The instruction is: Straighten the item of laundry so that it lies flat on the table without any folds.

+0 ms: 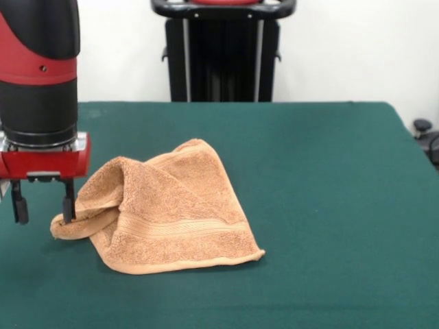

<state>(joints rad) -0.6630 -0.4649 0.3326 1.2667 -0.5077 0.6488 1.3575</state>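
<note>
The towel [168, 209] lies crumpled on the table [322, 178], a little to the picture's left of the middle, with one part flat and showing its woven stripe along the near edge, and another part raised into a hump and rolled over at the left end. The gripper [42, 202] hangs at that rolled left end. Its two black fingers [68, 202] point straight down and stand apart; the right one in the picture is seen in front of the rolled fold, still above the table and not touching the cloth, while the other is over bare table. So the cloth lies to the picture's right of the fingers, and I judge the fold must be drawn out to the left, away from the flat part. I cannot tell if any cloth is really between the fingers. The underside of the hump, the tag and the far corners are hidden.
</note>
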